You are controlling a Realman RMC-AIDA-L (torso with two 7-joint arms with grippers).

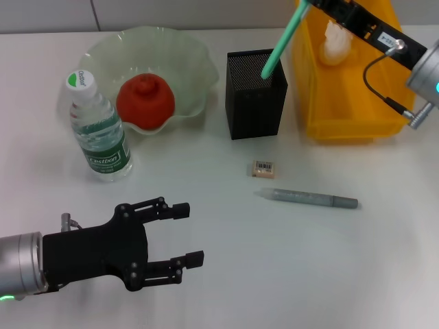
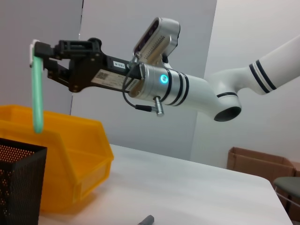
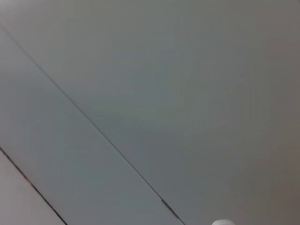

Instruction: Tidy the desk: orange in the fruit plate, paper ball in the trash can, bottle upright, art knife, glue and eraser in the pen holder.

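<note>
Right end effector (image 2: 37,51) pinching one art knife (image 1: 282,41) above one pen holder (image 1: 255,103), tip still above the rim; left end effector (image 1: 188,236) spread.

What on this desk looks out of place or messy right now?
Two small things lie loose on the desk in front of the pen holder: the eraser and the glue, flat on its side. The art knife hangs tilted over the holder, gripped by the right pincer. Nothing looks spilled or broken.
</note>
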